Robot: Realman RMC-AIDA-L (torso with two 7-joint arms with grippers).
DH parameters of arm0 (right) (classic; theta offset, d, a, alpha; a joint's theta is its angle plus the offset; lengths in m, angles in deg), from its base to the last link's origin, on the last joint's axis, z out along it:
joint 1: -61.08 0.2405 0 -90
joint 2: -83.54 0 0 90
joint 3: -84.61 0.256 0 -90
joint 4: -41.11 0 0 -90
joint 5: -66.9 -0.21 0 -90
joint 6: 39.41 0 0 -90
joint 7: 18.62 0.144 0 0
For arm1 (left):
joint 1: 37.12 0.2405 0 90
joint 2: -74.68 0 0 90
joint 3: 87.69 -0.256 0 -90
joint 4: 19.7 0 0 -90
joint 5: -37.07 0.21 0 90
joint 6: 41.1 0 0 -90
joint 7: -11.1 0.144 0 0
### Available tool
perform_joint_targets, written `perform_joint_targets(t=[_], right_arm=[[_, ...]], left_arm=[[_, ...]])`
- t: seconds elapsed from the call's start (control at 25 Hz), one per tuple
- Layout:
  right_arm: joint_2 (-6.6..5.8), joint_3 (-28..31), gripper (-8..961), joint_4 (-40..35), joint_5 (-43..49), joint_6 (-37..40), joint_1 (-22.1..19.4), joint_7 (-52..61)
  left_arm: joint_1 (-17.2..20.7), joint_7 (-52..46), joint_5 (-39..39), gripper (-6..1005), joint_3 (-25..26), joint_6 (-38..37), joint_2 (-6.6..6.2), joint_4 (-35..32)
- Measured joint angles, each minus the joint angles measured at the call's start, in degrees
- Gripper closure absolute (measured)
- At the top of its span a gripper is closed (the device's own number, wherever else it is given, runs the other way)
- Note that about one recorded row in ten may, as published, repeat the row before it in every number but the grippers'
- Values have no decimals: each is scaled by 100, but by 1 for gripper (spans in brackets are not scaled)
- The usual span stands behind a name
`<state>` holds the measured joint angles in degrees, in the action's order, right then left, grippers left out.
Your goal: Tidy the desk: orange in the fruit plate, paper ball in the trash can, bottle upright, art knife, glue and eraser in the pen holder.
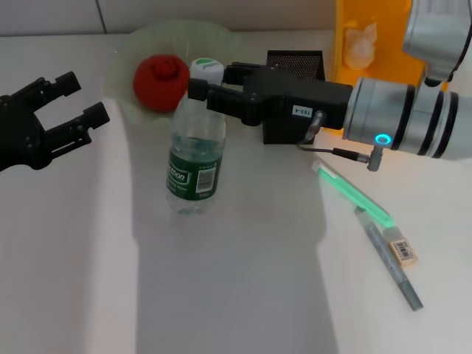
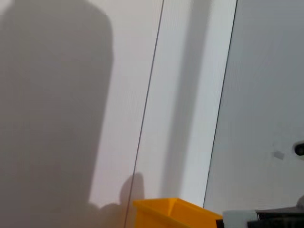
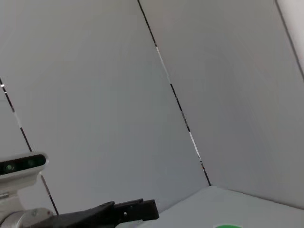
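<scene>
Two jobs look settled already: the orange [image 1: 160,81] sits in the fruit plate [image 1: 193,33] and a white paper ball [image 1: 361,43] shows through the wall of the trash can [image 1: 372,38]. The step in hand is the bottle [image 1: 194,151], which is being carried upright in front of the plate, with the right pincer [image 1: 200,90] reaching in from the right, clenched on its neck just under the white cap. The next move, as I judge it, calls for setting the bottle down, then a gentle release and a straight pull back so the bottle is not tipped. The left pincer [image 1: 74,99] hangs released at the left edge, well apart from everything. Still loose at the right are the eraser [image 1: 403,251], a grey pen-like tool [image 1: 387,258] touching it, and a green-lit stick [image 1: 352,193], all bound for the pen holder [image 1: 295,63] behind the right arm.
</scene>
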<state>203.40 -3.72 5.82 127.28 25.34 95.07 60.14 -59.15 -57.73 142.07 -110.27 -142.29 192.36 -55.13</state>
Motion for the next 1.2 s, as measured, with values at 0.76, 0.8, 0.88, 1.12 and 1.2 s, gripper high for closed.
perform_joint_targets(t=[0.76,0.8,0.88,1.12,1.2], right_arm=[[2,-1599,515,641,-1731,-1228,853,-2386],[3,-1599,513,644,-1735,-1255,876,-2388],[2,-1608,507,648,-1757,-1342,932,-2397],[2,-1665,489,654,-1778,-1467,1018,-2412],[2,-1701,484,655,-1779,-1467,1034,-2374]], left_arm=[[30,186,-6,204,140,41,25,199],[26,186,-6,204,140,42,28,199],[15,186,-6,204,140,48,30,206],[-28,190,-6,204,140,58,34,271],[-40,195,-6,204,140,64,35,282]])
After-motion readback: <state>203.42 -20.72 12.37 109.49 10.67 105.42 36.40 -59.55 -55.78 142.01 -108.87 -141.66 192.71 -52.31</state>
